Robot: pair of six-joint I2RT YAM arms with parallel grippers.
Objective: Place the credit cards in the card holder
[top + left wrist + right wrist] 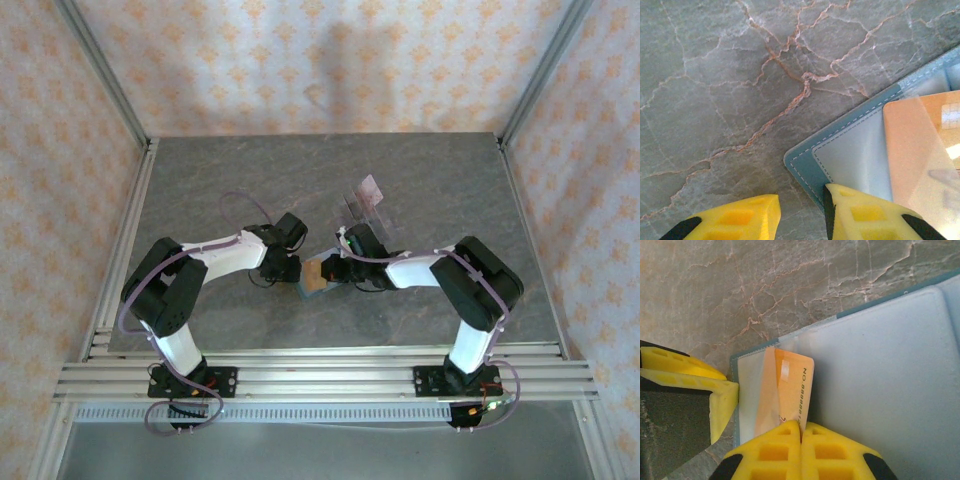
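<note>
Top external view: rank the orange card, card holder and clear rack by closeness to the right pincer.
1. orange card: pinched in the right pincer.
2. card holder: beneath the card, slightly leftward.
3. clear rack: farthest, set back behind the pincer.

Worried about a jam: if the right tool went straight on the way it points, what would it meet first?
The right tool, shut on the orange plastic card, would push it deeper into the clear pocket of the teal soft card holder; depth left unclear.
</note>
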